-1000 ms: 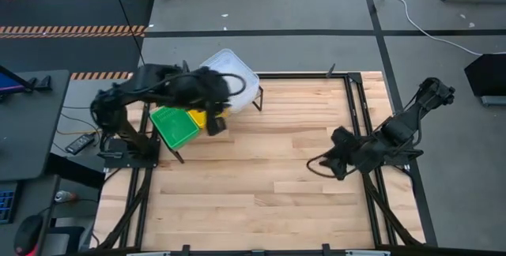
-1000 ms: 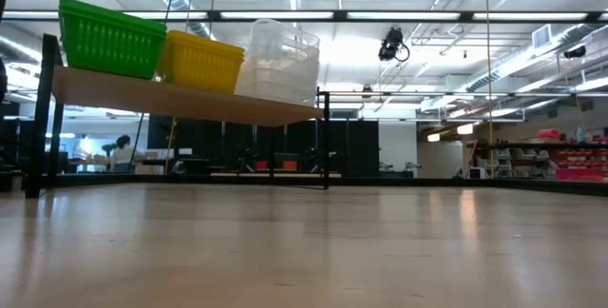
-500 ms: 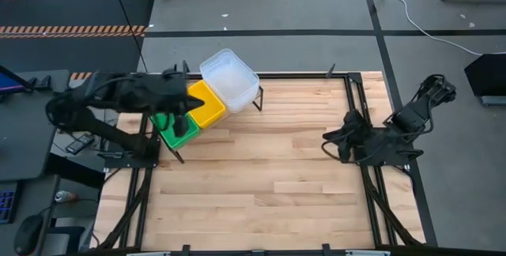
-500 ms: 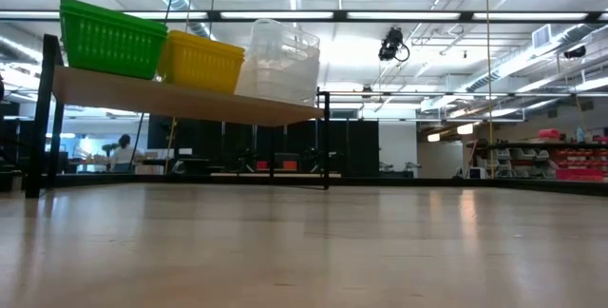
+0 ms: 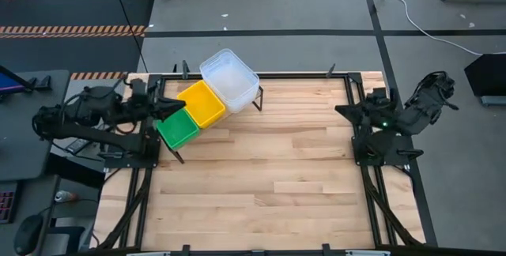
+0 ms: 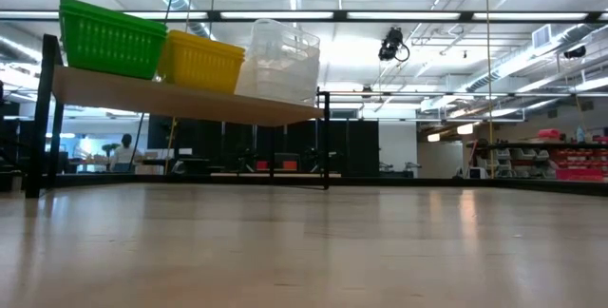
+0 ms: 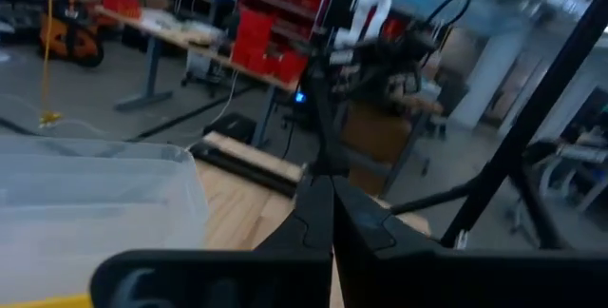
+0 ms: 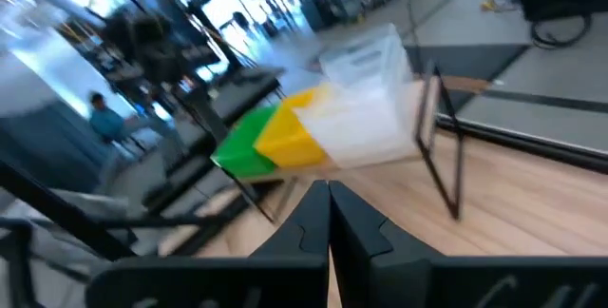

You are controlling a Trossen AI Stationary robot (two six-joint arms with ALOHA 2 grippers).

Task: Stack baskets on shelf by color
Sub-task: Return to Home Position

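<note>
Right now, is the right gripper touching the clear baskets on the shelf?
Apart. The high view shows the right gripper at the table's right edge, with bare tabletop between it and the clear baskets.

The left hand (image 5: 160, 107) now has just its fingertips over the shelf's left end, above the corner of the green baskets (image 5: 177, 129). The yellow baskets (image 5: 204, 104) and clear baskets (image 5: 229, 77), partly covered one second ago, are fully exposed from above. The right hand (image 5: 341, 110) has retracted from mid-worktop (image 5: 261, 177) and is now level with the shelf, well off its right end.
</note>
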